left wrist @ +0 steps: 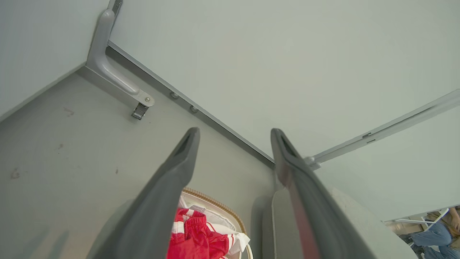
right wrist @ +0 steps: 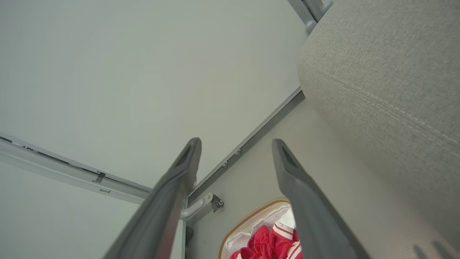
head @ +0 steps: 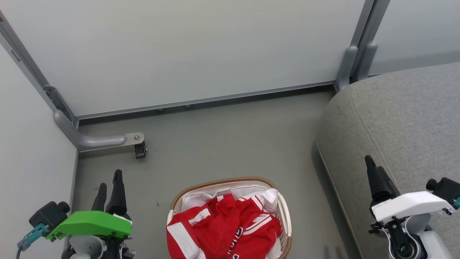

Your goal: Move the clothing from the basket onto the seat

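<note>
Since both pairs of jaws stand wide apart with nothing between them, your coming move turns on where the clothing lies from each. From the head view, the clothing (head: pixel 222 230) sits heaped in the basket (head: pixel 230 181) on the floor (head: pixel 230 144), low and central, between the left gripper (head: pixel 110 179) and the right gripper (head: pixel 373 165). The left looks a little nearer the rim, while the right shows against the edge of the seat (head: pixel 406 118), which lies to the basket's right and apart from it. The red heap is crumpled and the bottom edge cuts off its near end, so you cannot read a long axis. From the left wrist view, the left gripper (left wrist: pixel 234 132) points past the basket (left wrist: pixel 215 203) toward the wall (left wrist: pixel 269 54). The clothing (left wrist: pixel 196 237) shows low between the jaws, close to the one on that view's left, so you would likely need to tip down to reach it. This view also catches a person (left wrist: pixel 431 230) far off in its lower right corner. From the right wrist view, the right gripper (right wrist: pixel 236 143) likewise aims above the basket (right wrist: pixel 248 216), with the clothing (right wrist: pixel 269 241) low between its jaws. The seat (right wrist: pixel 381 72) bulks close alongside, its stitched seam plainer than from the head.
</note>
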You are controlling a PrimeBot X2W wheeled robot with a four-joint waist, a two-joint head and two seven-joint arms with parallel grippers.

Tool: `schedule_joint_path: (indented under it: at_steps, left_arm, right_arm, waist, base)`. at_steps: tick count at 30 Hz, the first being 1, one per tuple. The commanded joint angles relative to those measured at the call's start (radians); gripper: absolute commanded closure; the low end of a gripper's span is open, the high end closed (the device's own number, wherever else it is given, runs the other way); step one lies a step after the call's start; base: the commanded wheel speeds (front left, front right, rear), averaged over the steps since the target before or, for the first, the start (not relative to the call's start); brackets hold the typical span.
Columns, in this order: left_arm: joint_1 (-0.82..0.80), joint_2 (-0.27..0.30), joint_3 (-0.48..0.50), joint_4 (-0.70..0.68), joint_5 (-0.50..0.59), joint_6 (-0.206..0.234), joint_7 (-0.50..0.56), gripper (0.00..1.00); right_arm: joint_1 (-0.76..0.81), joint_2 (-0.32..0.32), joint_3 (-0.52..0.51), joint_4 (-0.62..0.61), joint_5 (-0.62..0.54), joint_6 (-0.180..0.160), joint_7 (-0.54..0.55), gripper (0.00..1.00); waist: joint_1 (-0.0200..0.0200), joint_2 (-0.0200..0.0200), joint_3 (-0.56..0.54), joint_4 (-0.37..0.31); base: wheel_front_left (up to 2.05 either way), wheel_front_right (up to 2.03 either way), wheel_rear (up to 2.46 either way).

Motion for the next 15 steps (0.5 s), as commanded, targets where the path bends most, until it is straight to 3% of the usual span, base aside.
schedule_joint_path:
  at_steps: [1,8,15]
  left_arm:
    - [-0.027,0.016,-0.014,-0.007,0.044,0.01,-0.011,0.0]
    - [-0.03,0.037,-0.066,0.0,0.149,0.063,-0.035,0.0]
    - [-0.032,0.056,-0.11,0.005,0.231,0.089,-0.057,0.0]
  right_arm:
    - [-0.029,-0.009,0.005,-0.006,-0.045,0.0,-0.013,0.0]
    - [-0.034,-0.023,0.032,0.01,-0.151,0.0,-0.036,0.0]
    - [-0.037,-0.035,0.055,0.021,-0.248,0.0,-0.058,0.0]
  waist:
    - [0.0,0.0,0.0,0.0]
    - [0.0,0.0,0.001,0.004]
    - [0.0,0.0,0.001,0.006]
  base:
    - [0.0,0.0,0.0]
    - [0.0,0.0,0.0]
    - [0.0,0.0,0.0]
